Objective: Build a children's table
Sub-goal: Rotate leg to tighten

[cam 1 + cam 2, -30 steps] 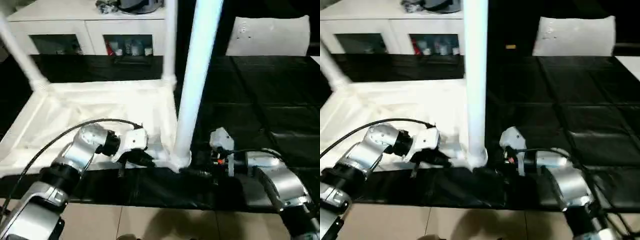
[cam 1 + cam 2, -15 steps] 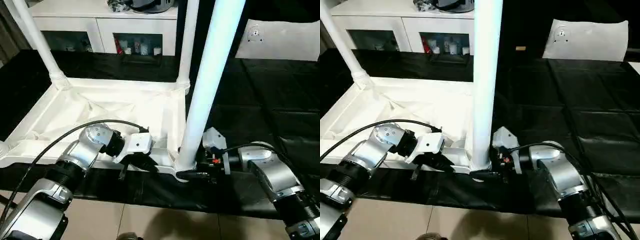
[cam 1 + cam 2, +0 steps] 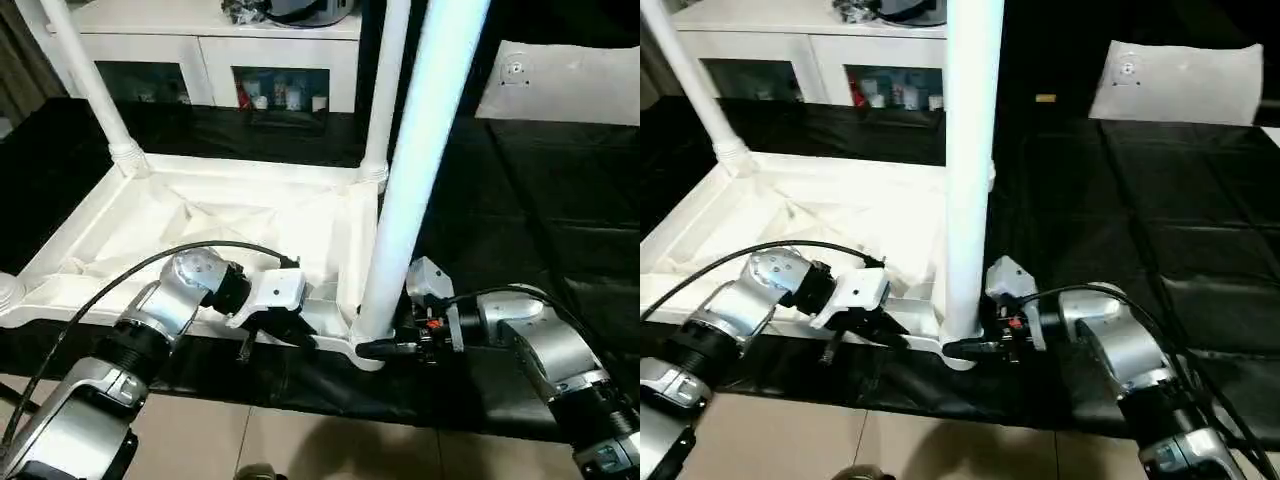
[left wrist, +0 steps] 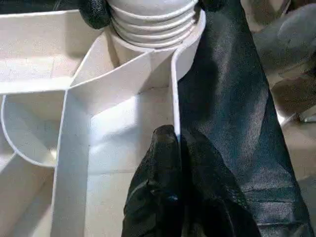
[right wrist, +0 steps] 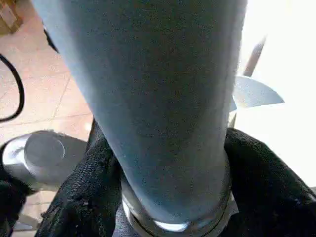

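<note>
Tabletop (image 3: 230, 225) lies ribbed side up on the black worktop (image 3: 560, 190), near its front edge, with white legs standing in its far corner sockets. Right gripper (image 3: 975, 347) has its jaws closed around the base of the near leg (image 3: 415, 170), upright in the near right corner socket. Left gripper (image 4: 180, 148) pinches the tabletop's front rim just beside that socket.

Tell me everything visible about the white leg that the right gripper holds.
The leg is a long, smooth white tube, apparently plastic, standing nearly upright. Its threaded base sits in the tabletop's near corner socket. The right gripper clamps it just above the socket, one black finger on each side. Its upper end runs out of view.
</note>
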`<state>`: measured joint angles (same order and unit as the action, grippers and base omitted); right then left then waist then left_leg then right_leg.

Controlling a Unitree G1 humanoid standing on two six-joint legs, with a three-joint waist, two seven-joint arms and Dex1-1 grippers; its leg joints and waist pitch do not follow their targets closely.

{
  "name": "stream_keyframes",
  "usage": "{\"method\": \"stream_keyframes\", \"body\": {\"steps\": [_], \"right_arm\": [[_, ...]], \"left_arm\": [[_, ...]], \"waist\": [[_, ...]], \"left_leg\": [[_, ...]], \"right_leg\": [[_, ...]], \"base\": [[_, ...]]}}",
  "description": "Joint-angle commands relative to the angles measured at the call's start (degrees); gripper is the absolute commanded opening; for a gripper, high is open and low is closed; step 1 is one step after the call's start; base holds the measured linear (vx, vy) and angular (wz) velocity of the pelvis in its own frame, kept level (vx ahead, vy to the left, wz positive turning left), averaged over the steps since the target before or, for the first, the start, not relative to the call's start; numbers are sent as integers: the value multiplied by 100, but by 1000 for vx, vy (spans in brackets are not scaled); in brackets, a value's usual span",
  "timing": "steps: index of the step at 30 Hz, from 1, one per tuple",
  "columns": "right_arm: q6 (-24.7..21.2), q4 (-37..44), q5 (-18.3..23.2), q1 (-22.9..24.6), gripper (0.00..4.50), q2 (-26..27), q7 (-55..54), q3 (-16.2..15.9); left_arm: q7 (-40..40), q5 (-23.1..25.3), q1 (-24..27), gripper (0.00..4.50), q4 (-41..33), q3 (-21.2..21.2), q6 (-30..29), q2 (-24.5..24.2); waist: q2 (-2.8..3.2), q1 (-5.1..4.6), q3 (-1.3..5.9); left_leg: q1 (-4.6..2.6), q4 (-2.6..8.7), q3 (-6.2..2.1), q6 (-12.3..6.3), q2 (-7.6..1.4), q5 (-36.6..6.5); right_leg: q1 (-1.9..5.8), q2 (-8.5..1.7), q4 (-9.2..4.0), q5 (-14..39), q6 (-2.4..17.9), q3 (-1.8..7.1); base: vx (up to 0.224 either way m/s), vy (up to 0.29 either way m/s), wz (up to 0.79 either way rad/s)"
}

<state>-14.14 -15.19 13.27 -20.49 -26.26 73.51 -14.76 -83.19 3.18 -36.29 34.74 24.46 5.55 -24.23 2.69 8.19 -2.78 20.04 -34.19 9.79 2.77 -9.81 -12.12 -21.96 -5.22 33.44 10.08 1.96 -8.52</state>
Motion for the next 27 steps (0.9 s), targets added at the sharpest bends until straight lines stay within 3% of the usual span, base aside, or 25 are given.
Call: {"method": "stream_keyframes", "body": {"steps": [1, 2, 3, 6, 7, 8, 9, 10, 11, 12, 14, 15, 16, 17, 18, 21, 23, 27], "right_arm": [[-321, 280, 264, 145, 272, 158, -20, -36], [-421, 356, 295, 211, 272, 266, -224, 11], [-540, 420, 294, 267, 272, 382, -469, 46], [-585, 377, 52, 316, 272, 825, -1412, 149], [-715, 224, -87, 248, 272, 1195, -2159, 285], [-728, 210, -97, 239, 272, 1227, -2224, 298], [-761, 172, -124, 211, 272, 1318, -2401, 334], [-881, 22, -230, 70, 272, 1715, -3138, 520], [-943, -58, -298, -7, 272, 1914, -3529, 622], [-982, -108, -343, -56, 272, 2039, -3777, 687], [-1216, -225, -475, -205, 272, 2321, -4451, 855], [-1216, -225, -475, -205, 272, 2321, -4451, 855], [-1311, -278, -522, -274, 272, 2454, -4751, 925], [-1315, -286, -525, -286, 272, 2478, -4792, 935], [-1330, -316, -533, -330, 306, 2569, -4947, 973], [-981, -283, -711, -324, 346, 2704, -5116, 920], [-873, -227, -710, -268, 370, 2698, -5086, 936], [-590, -18, -695, -67, 402, 2494, -4844, 963]], "left_arm": [[205, 131, 26, 0, 79, 114, -277, 132], [401, 128, 20, 0, 72, 45, -463, 192], [613, 118, 19, 0, 56, -36, -660, 256], [1266, -7, 5, 0, 5, -325, -1191, 545], [1747, -41, 11, 0, -62, -490, -1522, 768], [1796, -41, 11, 0, -67, -506, -1554, 790], [1935, -40, 11, 0, -84, -551, -1641, 853], [2626, -22, 6, 0, -156, -757, -1964, 1149], [3018, -24, -3, 0, -185, -886, -2110, 1314], [3271, -27, -9, 0, -202, -971, -2203, 1419], [3780, 0, -28, 0, -283, -1143, -2440, 1660], [3780, 0, -28, 0, -283, -1143, -2440, 1660], [4008, 29, -34, 0, -331, -1213, -2543, 1768], [4053, 32, -36, 0, -337, -1228, -2559, 1790], [4227, 45, -44, 0, -357, -1282, -2619, 1874], [4456, 112, -40, 0, -491, -1316, -2692, 2014], [4361, 133, -21, 0, -528, -1267, -2622, 1965], [3816, 135, 84, 0, -620, -1082, -2315, 1682]], "waist": [[-86, -56, 398], [-52, -42, 393], [-67, -54, 386], [-53, -135, 320], [-49, -144, 317], [-32, -209, 299], [-42, -297, 274], [18, -324, 272], [16, -447, 249], [-3, -542, 247], [36, -657, 255], [35, -726, 271], [32, -734, 290], [39, -755, 305], [27, -771, 322], [5, -742, 362], [-20, -726, 410], [-23, -689, 448]], "left_leg": [[-19, 385, -115, -426, -453, -558], [-24, 387, -122, -408, -457, -577], [-23, 394, -116, -387, -461, -608], [-49, 432, -128, -112, -395, -1125], [-67, 426, -133, -84, -370, -1226], [-92, 429, -137, -6, -359, -1369], [-92, 431, -157, 11, -336, -1581], [-90, 442, -183, 33, -338, -1686], [-133, 456, -205, 103, -363, -2046], [-147, 441, -240, 128, -337, -2313], [-183, 427, -245, 67, -323, -2432], [-107, 452, -265, 20, -327, -2311], [-81, 458, -269, -4, -330, -2224], [-72, 462, -251, -57, -346, -2052], [-37, 462, -236, -112, -343, -1826], [-12, 439, -200, -225, -354, -1314], [81, 385, -178, -437, -340, -734], [153, 311, -162, -786, -325, -103]], "right_leg": [[284, -518, -359, 1438, 872, 459], [276, -525, -364, 1450, 877, 459], [278, -523, -378, 1475, 872, 462], [266, -530, -520, 2442, 632, 415], [268, -537, -560, 2673, 544, 393], [228, -526, -607, 2948, 447, 375], [247, -514, -652, 3184, 321, 332], [261, -509, -655, 3224, 275, 309], [229, -483, -706, 3322, 221, 246], [251, -476, -748, 3429, 109, 176], [242, -494, -787, 3375, 85, 172], [299, -496, -754, 3141, 148, 188], [322, -503, -738, 3016, 170, 205], [295, -516, -705, 2706, 310, 269], [307, -515, -661, 2426, 445, 307], [300, -515, -565, 1848, 711, 372], [343, -517, -449, 1217, 920, 408], [348, -511, -342, 510, 1033, 411]], "base": [[0, 0, 0], [0, 0, 0], [0, 0, 0], [0, 0, 0], [0, 0, 0], [0, 0, 0], [0, 0, 0], [0, 0, 0], [0, 0, 0], [0, 0, 0], [0, 0, 0], [0, 0, 0], [0, 0, 0], [0, 0, 0], [0, 0, 0], [0, 0, 0], [0, 0, 0], [0, 0, 0]]}}
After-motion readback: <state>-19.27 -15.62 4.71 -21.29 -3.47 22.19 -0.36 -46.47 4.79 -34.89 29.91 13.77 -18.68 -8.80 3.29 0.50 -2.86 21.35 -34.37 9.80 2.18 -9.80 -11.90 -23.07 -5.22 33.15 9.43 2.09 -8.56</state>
